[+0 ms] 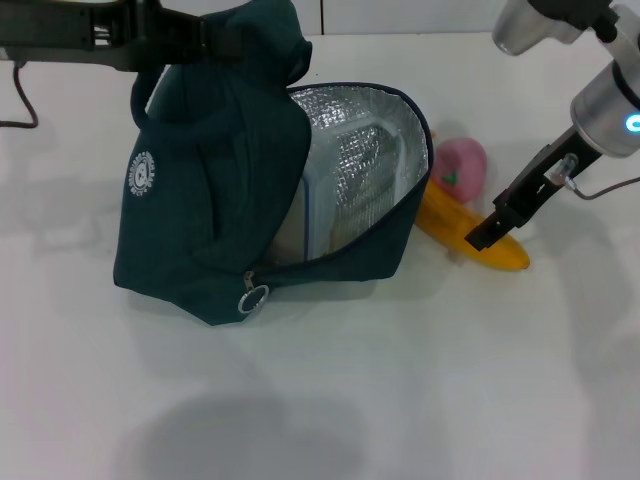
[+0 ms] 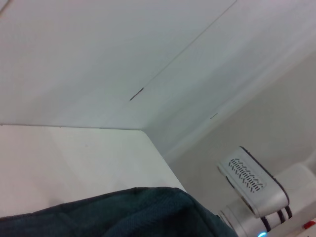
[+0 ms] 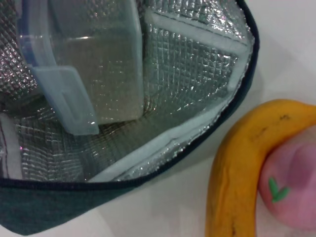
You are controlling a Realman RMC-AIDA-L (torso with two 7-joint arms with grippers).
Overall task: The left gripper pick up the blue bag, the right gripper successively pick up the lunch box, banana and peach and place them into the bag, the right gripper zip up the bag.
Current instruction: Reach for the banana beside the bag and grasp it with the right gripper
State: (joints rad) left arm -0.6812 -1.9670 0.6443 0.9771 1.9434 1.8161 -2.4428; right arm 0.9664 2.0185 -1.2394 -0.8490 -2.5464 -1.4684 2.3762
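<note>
The blue bag lies on its side on the white table, its mouth open toward the right and its silver lining showing. My left gripper is shut on the bag's top fabric and holds it up; the fabric also shows in the left wrist view. The clear lunch box with a blue rim stands inside the bag, as the right wrist view shows. The banana lies just outside the mouth, touching the pink peach. My right gripper is down at the banana's near end.
The bag's zipper pull ring hangs at the front lower corner of the mouth. A cable trails at the far left. The table's back edge meets a white wall. The right arm's body shows in the left wrist view.
</note>
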